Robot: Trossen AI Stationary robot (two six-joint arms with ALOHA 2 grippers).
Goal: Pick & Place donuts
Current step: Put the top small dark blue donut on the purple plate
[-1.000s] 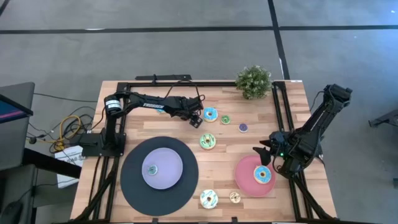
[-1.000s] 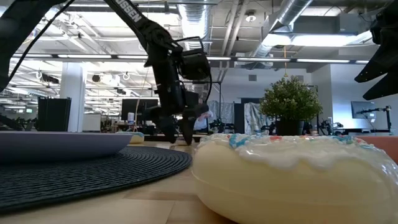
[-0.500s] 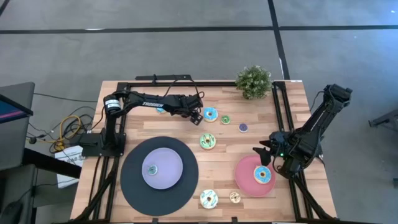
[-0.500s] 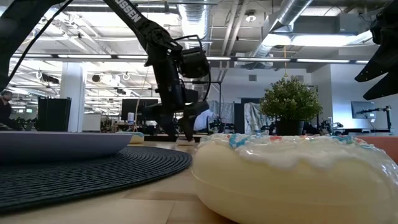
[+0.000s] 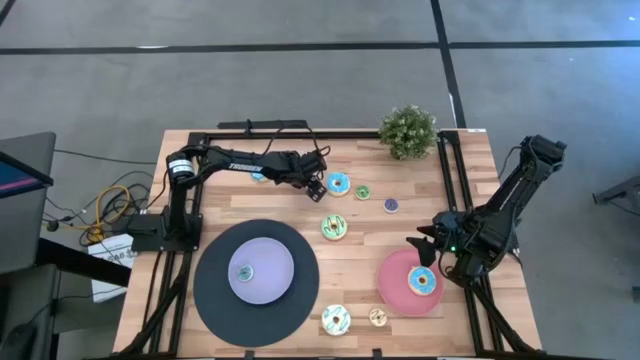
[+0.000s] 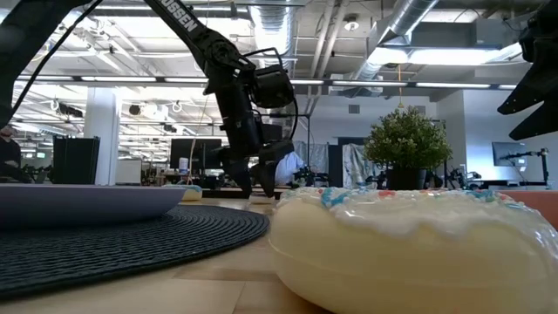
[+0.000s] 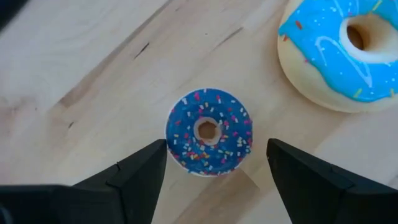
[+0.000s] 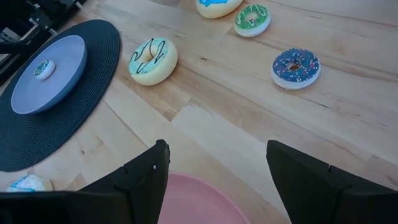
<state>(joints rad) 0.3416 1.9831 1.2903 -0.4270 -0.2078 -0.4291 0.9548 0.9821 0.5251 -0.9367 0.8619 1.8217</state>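
My left gripper (image 5: pixel 316 185) is open at the table's far middle, pointing down, just left of a large blue-iced donut (image 5: pixel 338 184). In the left wrist view its fingers (image 7: pixel 216 144) stand on either side of a coin-sized dark-blue sprinkled donut (image 7: pixel 208 130) lying flat on the wood, the blue-iced donut (image 7: pixel 339 50) beside it. My right gripper (image 5: pixel 421 247) waits open above the far edge of the pink plate (image 5: pixel 395 290), which carries a blue donut (image 5: pixel 421 281). A green-iced donut (image 5: pixel 334 227), small green (image 5: pixel 362 192) and purple (image 5: pixel 391 205) donuts lie between the arms.
A lavender plate (image 5: pixel 270 280) with a small donut (image 5: pixel 243 272) sits on the big black disc (image 5: pixel 210 300). A white-iced donut (image 5: pixel 335 319) and a small orange one (image 5: pixel 377 316) lie at the near edge. A potted plant (image 5: pixel 407 130) stands at the far right.
My left gripper has shifted a little toward the table's far edge and toward the large blue-iced donut, staying open. The donuts and the right arm have kept still.
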